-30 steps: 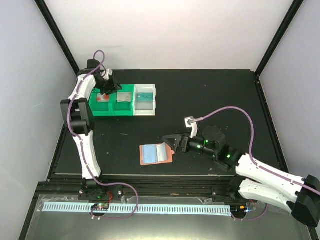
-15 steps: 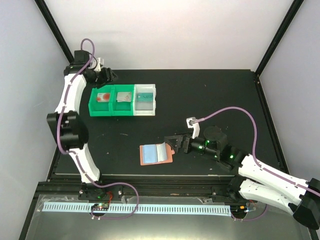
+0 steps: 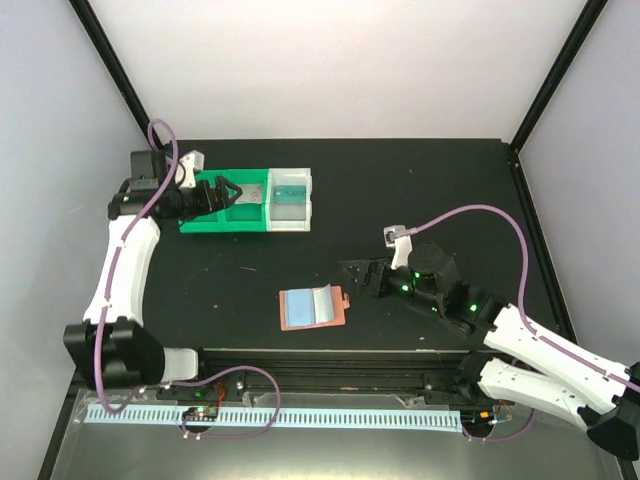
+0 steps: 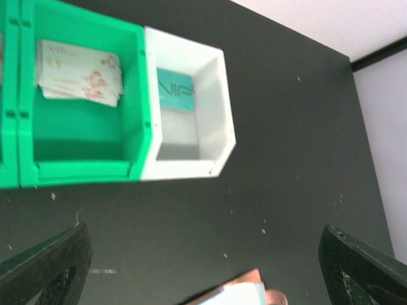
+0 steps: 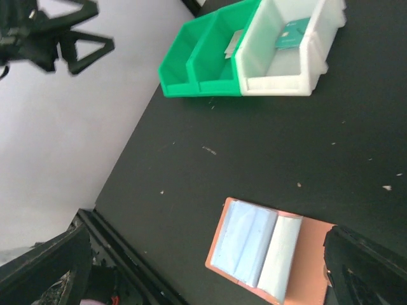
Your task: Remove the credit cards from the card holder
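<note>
Since they rose from the green bins (image 4: 82, 170), the left fingers (image 4: 44, 273) (right fingers (image 5: 44, 267) too) stand spread.

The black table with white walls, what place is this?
Probably a robot lab booth: a left arm and right arm at a black table, plain white walls, green bins and a white bin.

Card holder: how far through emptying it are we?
Done: a teal card lies in the white bin, a floral white card in a green bin. In hand: nothing; the left tool is open over the green bins, the right tool open beside the card holder. Left: the holder lies open showing only light-blue pockets; I cannot tell whether a card remains.
</note>
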`<action>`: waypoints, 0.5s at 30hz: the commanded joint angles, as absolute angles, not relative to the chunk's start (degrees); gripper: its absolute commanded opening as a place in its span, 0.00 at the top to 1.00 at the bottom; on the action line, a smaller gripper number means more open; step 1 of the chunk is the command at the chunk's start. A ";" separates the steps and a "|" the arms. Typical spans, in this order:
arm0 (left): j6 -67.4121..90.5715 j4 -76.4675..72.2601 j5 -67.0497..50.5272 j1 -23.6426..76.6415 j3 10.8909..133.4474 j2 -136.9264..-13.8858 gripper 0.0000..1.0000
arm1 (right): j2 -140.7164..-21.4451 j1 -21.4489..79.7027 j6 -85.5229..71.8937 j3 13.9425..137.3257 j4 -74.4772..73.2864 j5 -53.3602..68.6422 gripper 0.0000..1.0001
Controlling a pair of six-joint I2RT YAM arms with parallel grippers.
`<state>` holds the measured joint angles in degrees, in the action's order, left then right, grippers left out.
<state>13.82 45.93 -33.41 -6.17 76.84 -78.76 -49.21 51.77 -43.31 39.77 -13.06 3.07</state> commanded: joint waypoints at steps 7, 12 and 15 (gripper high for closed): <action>13.23 42.95 -41.53 -3.66 61.09 -56.44 0.01 | -49.83 52.03 -41.62 49.11 -24.06 -8.90 0.00; 14.21 43.90 -43.99 -2.55 57.73 -48.20 0.01 | -49.74 52.02 -41.83 52.59 -27.51 -12.01 0.00; 14.72 44.75 -44.31 -1.91 56.86 -44.04 0.01 | -48.71 52.03 -41.62 54.54 -29.30 -14.71 0.00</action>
